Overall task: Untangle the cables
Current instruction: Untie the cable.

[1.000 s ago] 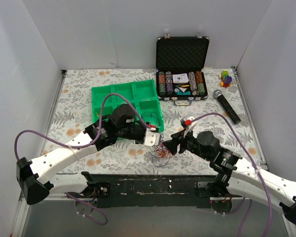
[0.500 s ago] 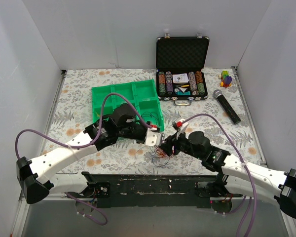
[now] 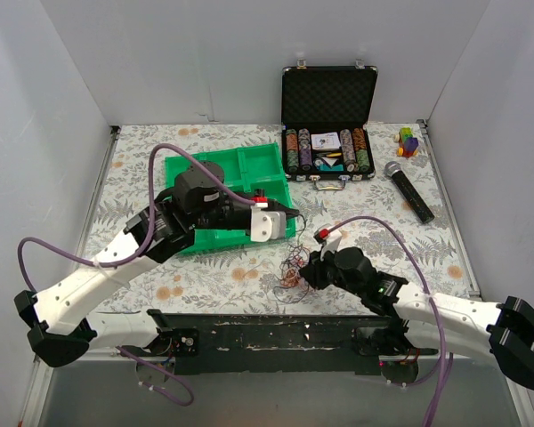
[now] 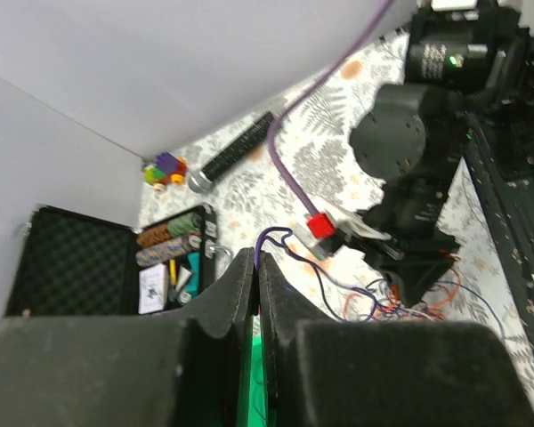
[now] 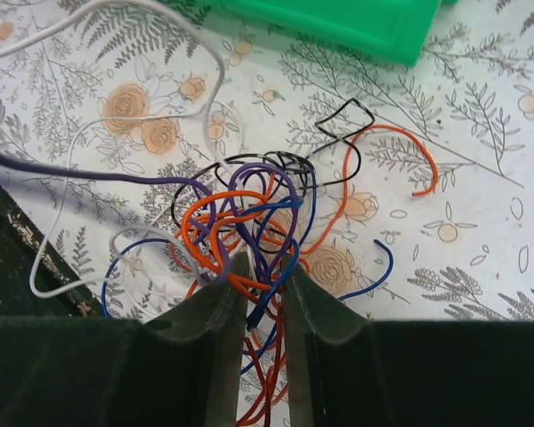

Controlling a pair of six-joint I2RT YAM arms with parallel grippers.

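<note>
white-walled lab test booth [image 3: 205, 62]

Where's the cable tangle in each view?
Top external: cable tangle low centre, at the right fingers.
Left wrist: lower right, beyond the shut left fingers.
Right wrist: centre, strands between the fingers.
Shared landmark: green tray.

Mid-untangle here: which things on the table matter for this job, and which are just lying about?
Job:
- cables, tangled on the cloth
- purple wire pinched in the left claw
- right claw, fingers astride the tangle
- green tray, beside the work

Lying about:
- poker chip case
- microphone
- coloured toy blocks
</note>
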